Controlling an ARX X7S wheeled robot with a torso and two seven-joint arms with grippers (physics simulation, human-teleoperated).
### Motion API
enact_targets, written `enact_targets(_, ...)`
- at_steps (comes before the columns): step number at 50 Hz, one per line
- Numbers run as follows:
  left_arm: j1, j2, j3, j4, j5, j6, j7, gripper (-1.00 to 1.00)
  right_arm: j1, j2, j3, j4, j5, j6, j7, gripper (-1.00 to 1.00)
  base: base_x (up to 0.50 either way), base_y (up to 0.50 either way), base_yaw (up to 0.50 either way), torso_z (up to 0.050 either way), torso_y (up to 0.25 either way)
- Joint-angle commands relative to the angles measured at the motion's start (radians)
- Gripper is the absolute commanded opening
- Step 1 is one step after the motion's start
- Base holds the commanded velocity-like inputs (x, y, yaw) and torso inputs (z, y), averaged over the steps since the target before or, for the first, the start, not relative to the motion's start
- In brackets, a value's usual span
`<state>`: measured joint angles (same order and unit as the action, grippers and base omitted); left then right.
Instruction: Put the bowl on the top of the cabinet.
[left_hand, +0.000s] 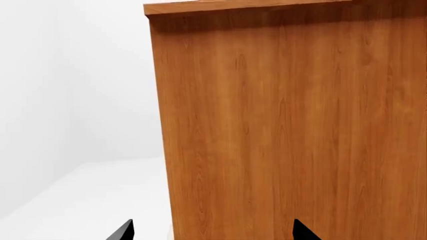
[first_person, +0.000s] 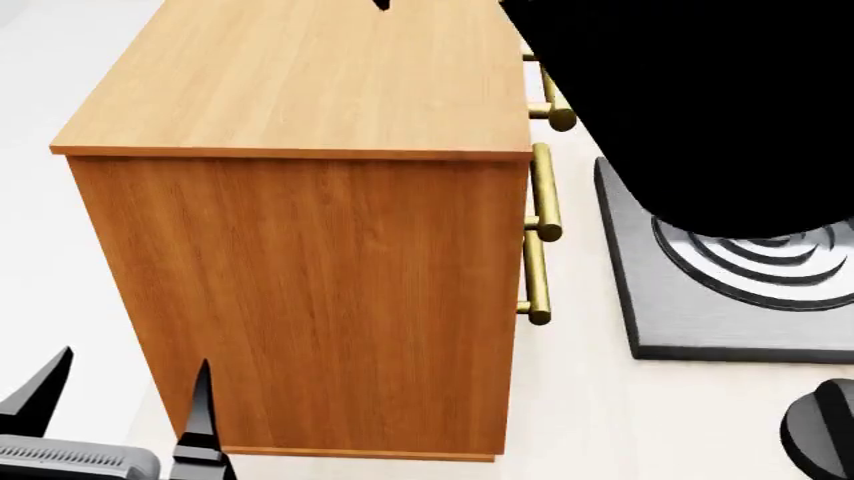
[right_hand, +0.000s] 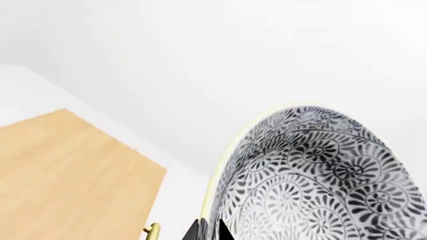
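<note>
In the right wrist view the bowl (right_hand: 313, 180), white with a dense grey-blue floral pattern, is held up on edge. My right gripper (right_hand: 209, 231) is shut on its rim, one finger on each side. The cabinet's flat top (right_hand: 67, 165) lies below and to one side of the bowl. In the head view the orange-brown cabinet (first_person: 320, 90) stands in front of me, and the bowl is hidden behind my dark right arm (first_person: 694, 100). My left gripper (first_person: 120, 405) hangs open and empty low beside the cabinet's side wall (left_hand: 287, 130).
Brass bar handles (first_person: 539, 230) stick out from the cabinet's front on the right. A grey square slab (first_person: 667, 310) with ringed markings lies on the white floor beside them. A black round part (first_person: 821, 440) sits at the lower right. White floor and walls surround the cabinet.
</note>
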<state>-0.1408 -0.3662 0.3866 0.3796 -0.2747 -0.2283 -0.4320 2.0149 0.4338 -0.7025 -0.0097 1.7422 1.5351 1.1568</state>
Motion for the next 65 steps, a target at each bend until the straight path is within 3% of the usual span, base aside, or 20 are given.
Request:
enact_targets(1, 0.002, -0.007, -0.001, 0.018, -0.005, -0.010, -0.006, 1.00, 0.225, -0.107, -0.166, 0.218, -0.128, 0.001, -0.176, -1.00, 0.00, 0.00, 0.00, 0.000, 0.000)
enact_targets(11, 0.006, -0.012, -0.005, 0.021, -0.004, -0.007, -0.013, 1.00, 0.290, -0.179, -0.233, 0.347, -0.211, -0.033, -0.319, -1.00, 0.00, 0.00, 0.00, 0.000, 0.000)
enact_targets(32, -0.004, -0.022, -0.012, 0.046, -0.017, -0.030, -0.023, 1.00, 0.262, -0.308, -0.278, 0.520, -0.307, -0.145, -0.415, -1.00, 0.00, 0.00, 0.00, 0.000, 0.000)
enact_targets(51, 0.009, -0.030, -0.017, 0.053, -0.017, -0.021, -0.033, 1.00, 0.147, -0.371, -0.268, 0.457, -0.264, -0.201, -0.349, -1.00, 0.00, 0.00, 0.00, 0.000, 0.001)
enact_targets(65, 0.006, -0.029, -0.014, 0.047, -0.023, -0.023, -0.033, 1.00, 0.067, -0.370, -0.327, 0.466, -0.318, -0.266, -0.389, -1.00, 0.00, 0.00, 0.00, 0.000, 0.001)
